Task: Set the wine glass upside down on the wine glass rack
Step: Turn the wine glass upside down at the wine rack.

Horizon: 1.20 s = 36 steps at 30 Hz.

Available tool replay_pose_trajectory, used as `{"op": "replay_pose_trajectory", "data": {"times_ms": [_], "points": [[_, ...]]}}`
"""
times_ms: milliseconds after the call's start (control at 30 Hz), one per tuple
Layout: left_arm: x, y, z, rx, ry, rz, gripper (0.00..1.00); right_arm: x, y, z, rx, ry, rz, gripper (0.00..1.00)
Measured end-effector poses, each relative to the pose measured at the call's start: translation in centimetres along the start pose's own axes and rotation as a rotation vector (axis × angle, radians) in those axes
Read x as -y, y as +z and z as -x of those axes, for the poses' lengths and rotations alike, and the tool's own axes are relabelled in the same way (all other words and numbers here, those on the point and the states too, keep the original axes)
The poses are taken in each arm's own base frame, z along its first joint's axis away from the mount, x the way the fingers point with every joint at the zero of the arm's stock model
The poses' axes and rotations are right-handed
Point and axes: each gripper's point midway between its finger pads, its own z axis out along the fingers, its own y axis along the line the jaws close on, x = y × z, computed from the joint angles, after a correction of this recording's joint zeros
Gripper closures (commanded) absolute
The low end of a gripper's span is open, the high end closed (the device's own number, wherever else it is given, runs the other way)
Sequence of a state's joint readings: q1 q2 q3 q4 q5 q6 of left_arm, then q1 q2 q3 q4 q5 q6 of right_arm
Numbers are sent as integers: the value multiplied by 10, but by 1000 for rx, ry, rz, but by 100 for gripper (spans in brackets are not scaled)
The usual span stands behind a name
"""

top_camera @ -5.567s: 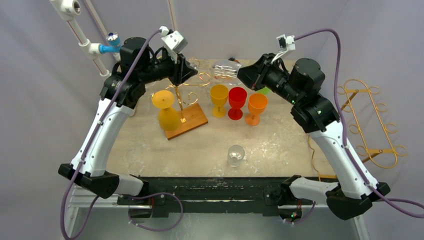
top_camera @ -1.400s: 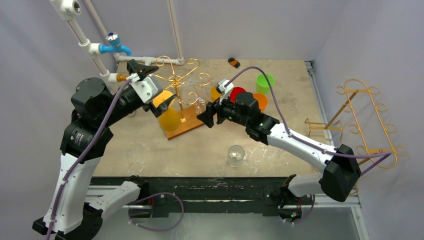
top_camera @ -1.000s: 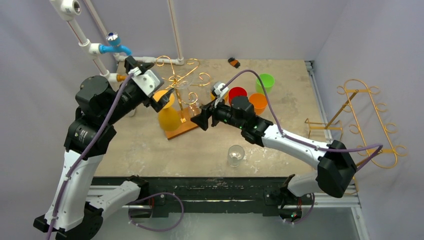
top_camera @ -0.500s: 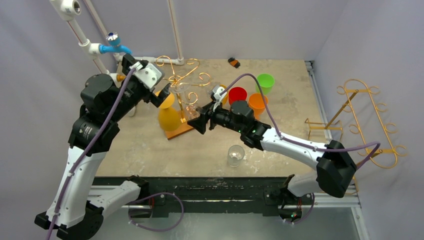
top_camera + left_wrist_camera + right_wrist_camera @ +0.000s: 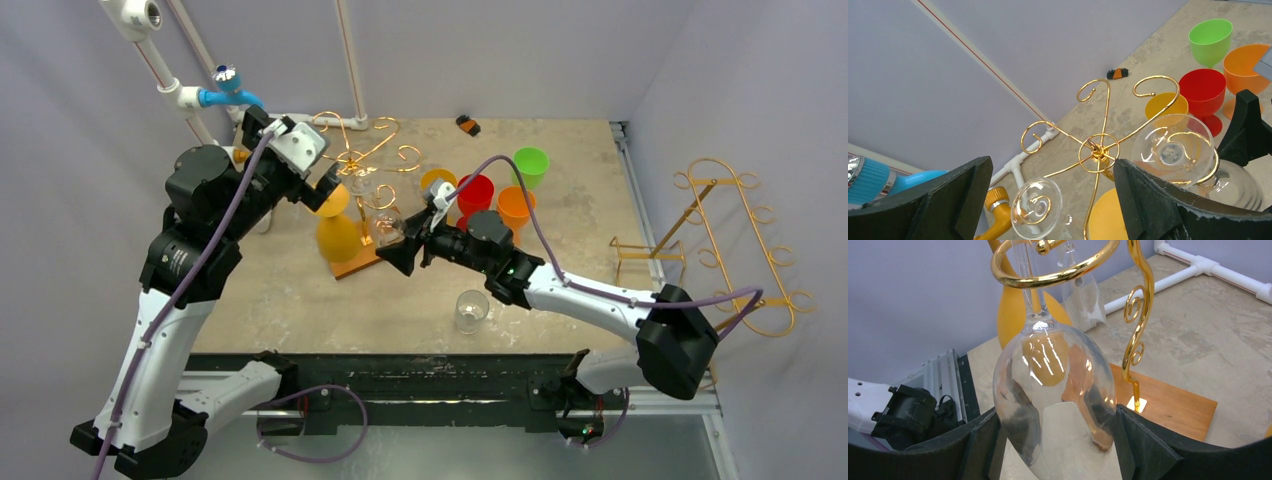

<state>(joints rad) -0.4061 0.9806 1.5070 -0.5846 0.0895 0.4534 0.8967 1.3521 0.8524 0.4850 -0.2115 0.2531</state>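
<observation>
Far-left corner of the worktop (image 5: 560,290) has white pipework with a blue tap (image 5: 228,92). My left gripper (image 5: 1051,166) hangs spread wide above the wine glass rack (image 5: 1098,150), all gold wire curls on a wooden base (image 5: 1168,405), close to the left edge. A hanging yellow goblet (image 5: 337,235) and a clear glass (image 5: 1037,215) are on it. My right gripper (image 5: 1058,427) pinches the wine glass (image 5: 1058,390) by its smooth bowl, upside down, stem inside a gold hook. Crowding the right side are plastic cups: yellow cup (image 5: 438,183), red cup (image 5: 476,192), orange cup (image 5: 514,205), green cup (image 5: 530,162). There's a clear tumbler (image 5: 471,308) by the near edge and a spare gold rack (image 5: 740,240) past the right edge.
</observation>
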Motion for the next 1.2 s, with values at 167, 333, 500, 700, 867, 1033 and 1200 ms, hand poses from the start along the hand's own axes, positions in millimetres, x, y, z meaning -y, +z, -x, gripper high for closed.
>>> {"op": "replay_pose_trajectory", "data": {"times_ms": [167,333,500,700,867,1033,1200], "points": [[0,1,-1,-4,0,0,0,-3,-2,-1,18,-7,20,96],[-1,2,-3,-11,0,4,0,-4,-11,0,75,-30,34,99],[-1,3,-3,-14,0,7,0,-5,-15,-1,118,-43,44,100],[-1,3,-5,-17,0,8,0,-5,-10,9,176,-47,52,100],[1,5,-9,-29,-1,2,0,-3,-3,11,226,-39,54,100],[2,5,-10,-30,-1,1,0,0,3,3,260,-17,64,100],[2,6,-11,-33,-1,0,0,3,6,-3,274,18,61,100]]}}
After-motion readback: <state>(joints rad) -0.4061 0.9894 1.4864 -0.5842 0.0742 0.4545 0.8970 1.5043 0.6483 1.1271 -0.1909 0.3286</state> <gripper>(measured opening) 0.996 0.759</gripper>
